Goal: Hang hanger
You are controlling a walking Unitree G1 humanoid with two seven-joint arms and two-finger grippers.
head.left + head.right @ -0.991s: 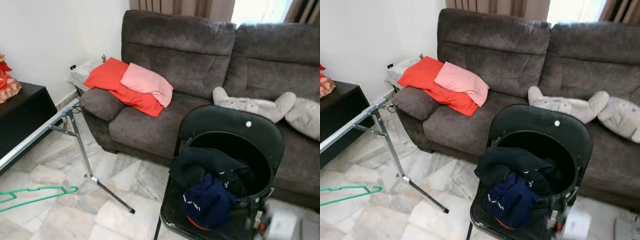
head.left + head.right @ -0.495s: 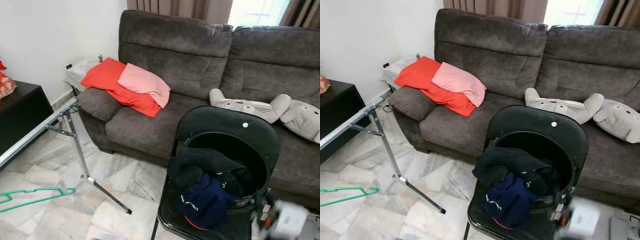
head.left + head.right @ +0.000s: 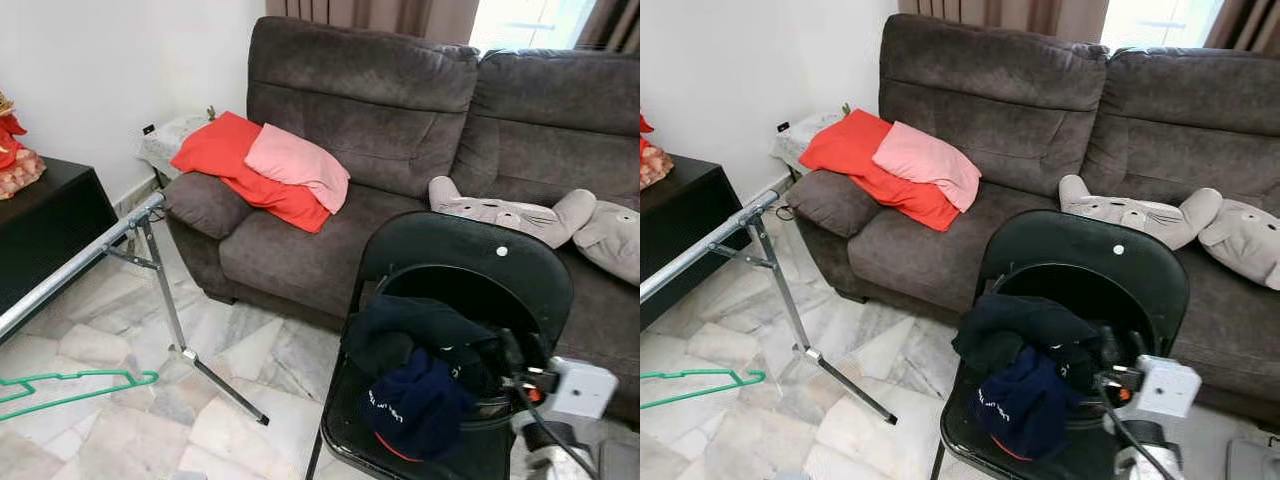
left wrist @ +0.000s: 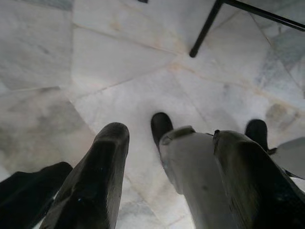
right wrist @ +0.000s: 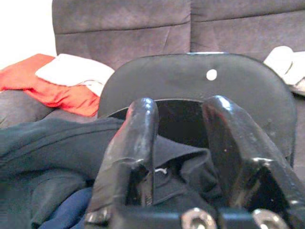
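A green hanger [image 3: 72,386] shows low at the far left, in the air above the marble floor, under the near end of a silver clothes rail [image 3: 82,262]. My right gripper [image 3: 512,352] is far from it, open and holding nothing, its fingers [image 5: 136,143] pointing at the dark clothes [image 3: 1025,345] heaped on a black folding chair [image 3: 470,262]. In its wrist view, my left gripper [image 4: 171,136] hangs open over the floor with nothing in it.
A dark grey sofa [image 3: 400,120] runs along the back with red and pink cushions [image 3: 262,168] and grey plush toys [image 3: 520,215]. A black cabinet [image 3: 45,225] stands at the left wall. The rail's leg [image 3: 205,370] slants across the floor between hanger and chair.
My right arm has risen from a blur at the bottom right, and its fingers now stand beside the clothes on the chair. The camera has shifted slightly. The hanger has not moved.
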